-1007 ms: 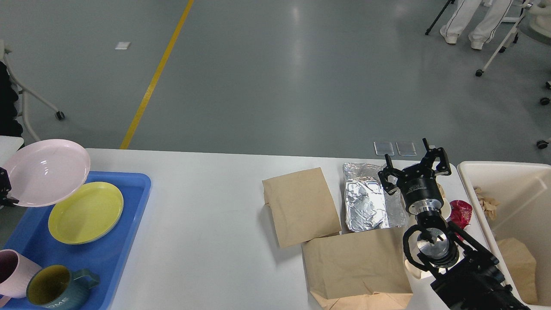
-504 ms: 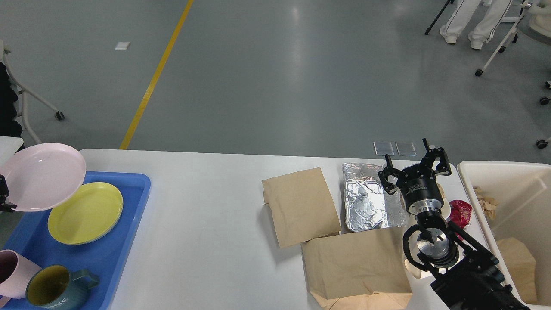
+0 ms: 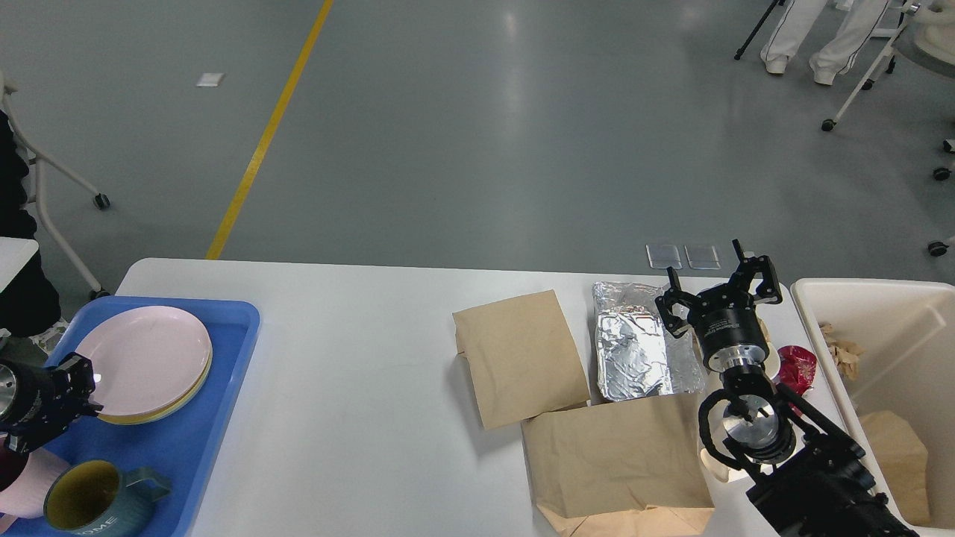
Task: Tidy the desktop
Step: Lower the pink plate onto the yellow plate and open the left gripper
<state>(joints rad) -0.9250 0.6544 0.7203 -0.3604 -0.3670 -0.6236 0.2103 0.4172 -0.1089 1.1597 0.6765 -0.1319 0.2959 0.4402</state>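
Desktop point(image 3: 358, 418), white, spans beneath both claws. Left gripper point(image 3: 80, 388) at the near rim of a pink plate point(image 3: 142, 358) stacked on a yellow plate point(image 3: 190, 391) in the blue tray point(image 3: 186, 447); finger spacing cannot be told. Right gripper point(image 3: 718, 287), fingers spread apart and empty, hovers just right of the foil tray point(image 3: 634, 350), brown paper bags point(image 3: 522, 358) further left.

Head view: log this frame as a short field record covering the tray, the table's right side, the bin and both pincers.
tray: blue, left end of desktop
plates: pink plate stacked on yellow plate
mugs: teal mug, pink mug, near corner of tray
left pincer: at pink plate's edge, grip unclear
right pincer: open, empty, above foil
paper bags: two, overlapping
bin: cream, holds scraps
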